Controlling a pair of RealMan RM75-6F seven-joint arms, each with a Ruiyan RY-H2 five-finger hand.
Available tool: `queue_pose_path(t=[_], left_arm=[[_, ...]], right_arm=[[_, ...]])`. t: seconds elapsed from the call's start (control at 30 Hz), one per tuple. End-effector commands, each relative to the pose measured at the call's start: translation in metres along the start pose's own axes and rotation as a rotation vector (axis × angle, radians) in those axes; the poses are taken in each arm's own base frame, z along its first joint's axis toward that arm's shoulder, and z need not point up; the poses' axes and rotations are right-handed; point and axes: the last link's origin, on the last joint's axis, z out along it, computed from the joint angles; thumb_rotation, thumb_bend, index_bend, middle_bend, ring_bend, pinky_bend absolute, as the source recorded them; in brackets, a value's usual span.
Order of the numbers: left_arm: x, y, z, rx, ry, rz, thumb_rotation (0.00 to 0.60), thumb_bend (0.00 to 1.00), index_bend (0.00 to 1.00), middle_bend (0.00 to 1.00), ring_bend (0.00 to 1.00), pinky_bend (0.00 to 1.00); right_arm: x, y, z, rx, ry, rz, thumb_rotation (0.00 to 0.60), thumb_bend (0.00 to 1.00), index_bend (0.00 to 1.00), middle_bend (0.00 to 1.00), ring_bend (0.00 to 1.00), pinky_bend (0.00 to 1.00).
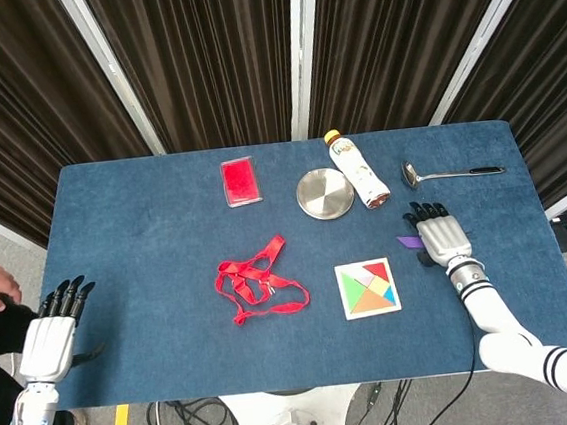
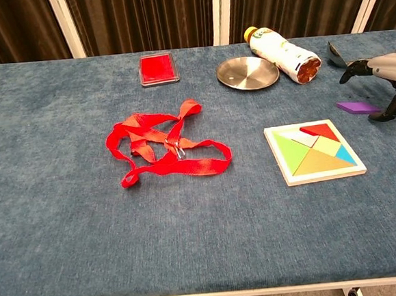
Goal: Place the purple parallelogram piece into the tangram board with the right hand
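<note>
Purple is showing only as a sliver in the head view, where the parallelogram piece (image 1: 406,242) at right of centre is being overhung by the right hand (image 1: 439,239), fingers spread and nothing held, while the tangram board (image 1: 367,288) lies lower left of it and the left hand (image 1: 53,326) is idling open at the lower left edge. From the chest view, the reach-to-grasp step is judged to be in hand: the right hand (image 2: 384,78) is being held arched over the parallelogram piece (image 2: 358,108) at the right edge, fingertips apart, so a closing pinch is being called for next, then a carry leftward and down-frame to the tangram board (image 2: 317,173).
</note>
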Motion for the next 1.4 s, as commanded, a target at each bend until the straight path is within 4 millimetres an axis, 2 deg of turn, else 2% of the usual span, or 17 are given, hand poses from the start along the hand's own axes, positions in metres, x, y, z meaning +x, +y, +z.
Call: queue_pose_path(t=[0.03, 0.33, 1.07, 1.4], left_arm=[[0.0, 0.0, 0.0, -0.001, -0.002, 0.001, 0.6, 0.06, 0.11, 0.04, 0.0, 0.14], [-0.002, 0.002, 0.001, -0.005, -0.014, 0.0, 0.6, 0.06, 0.11, 0.04, 0.0, 0.14], [-0.005, 0.002, 0.001, -0.005, -0.028, -0.009, 0.6, 0.06, 0.11, 0.04, 0.0, 0.14], [-0.005, 0.002, 0.0, -0.009, -0.028, -0.016, 0.6, 0.06, 0.11, 0.04, 0.0, 0.15]], right_arm=[[-0.001, -0.002, 0.003, -0.001, 0.002, 0.005, 0.6, 0.25, 0.22, 0.0, 0.0, 0.0], [-0.001, -0.003, 0.004, 0.003, 0.017, 0.008, 0.6, 0.27, 0.35, 0.0, 0.0, 0.0], [-0.005, -0.003, 0.005, -0.018, 0.038, 0.006, 0.6, 0.3, 0.5, 0.0, 0.0, 0.0], [0.014, -0.016, -0.008, 0.032, 0.087, 0.028, 0.6, 0.3, 0.51, 0.0, 0.0, 0.0]])
